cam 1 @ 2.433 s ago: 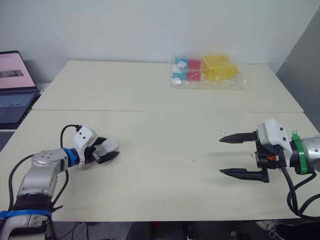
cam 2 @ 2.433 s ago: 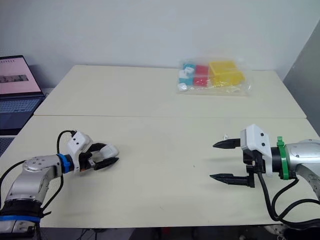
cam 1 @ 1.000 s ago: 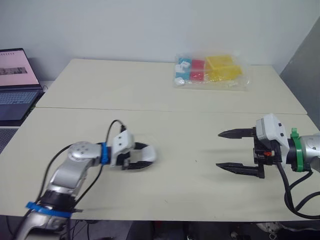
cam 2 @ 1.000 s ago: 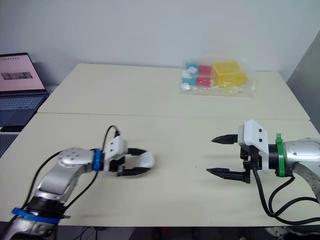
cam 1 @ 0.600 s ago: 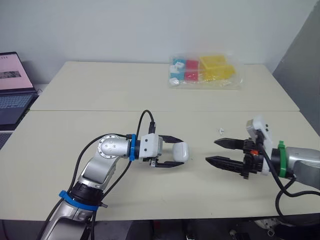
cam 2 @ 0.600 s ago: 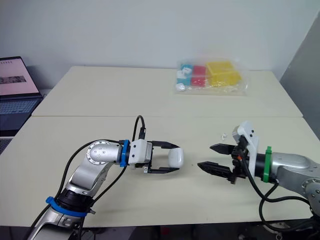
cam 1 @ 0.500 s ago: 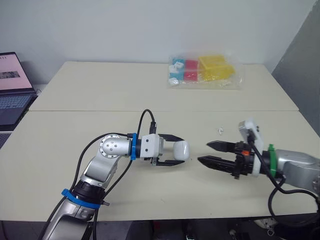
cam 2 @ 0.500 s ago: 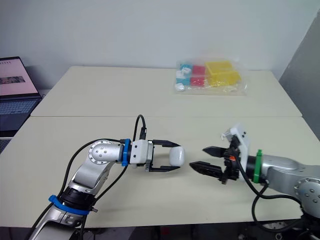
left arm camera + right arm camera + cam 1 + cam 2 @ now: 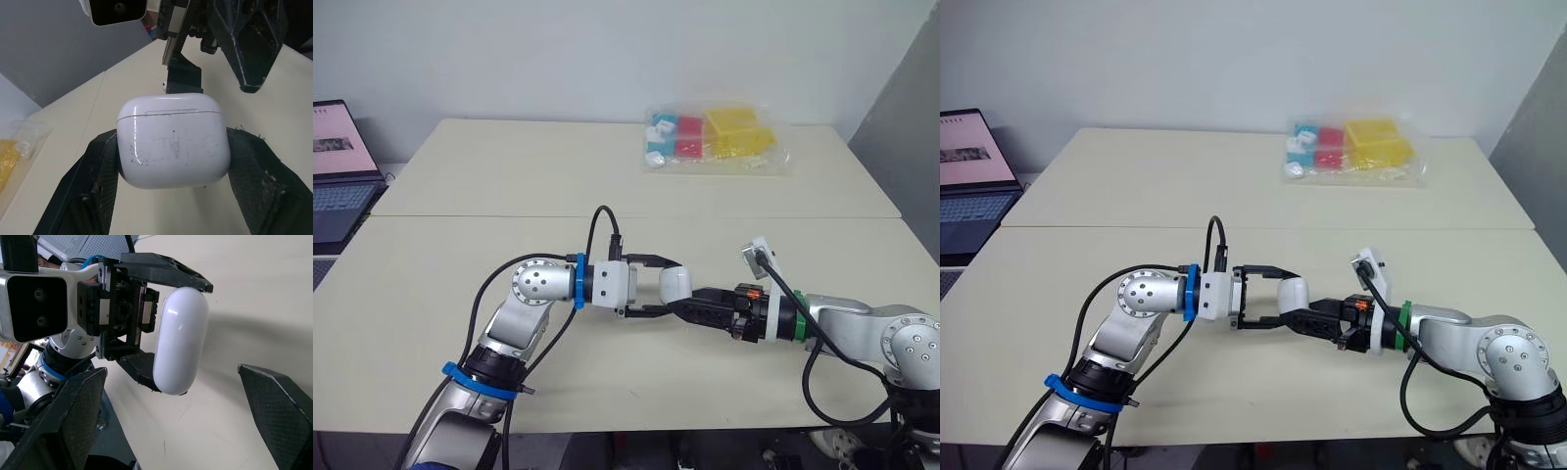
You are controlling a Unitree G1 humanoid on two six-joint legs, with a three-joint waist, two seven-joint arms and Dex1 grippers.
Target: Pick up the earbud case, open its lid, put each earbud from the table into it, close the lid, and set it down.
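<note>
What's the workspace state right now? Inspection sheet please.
surface: beige table, two tops butted along a seam.
job's things: earbud case, white, lid closed, held above the table.
clutter: clear plastic bag of coloured blocks on the far top.
hands: left hand shut on the earbud case; right hand open, fingertips close up to the case.
cables: left wrist cable loops up over the arm; right wrist cable hangs in a loop under the arm.
surroundings: open laptop off the table's left side; plain wall behind.
</note>
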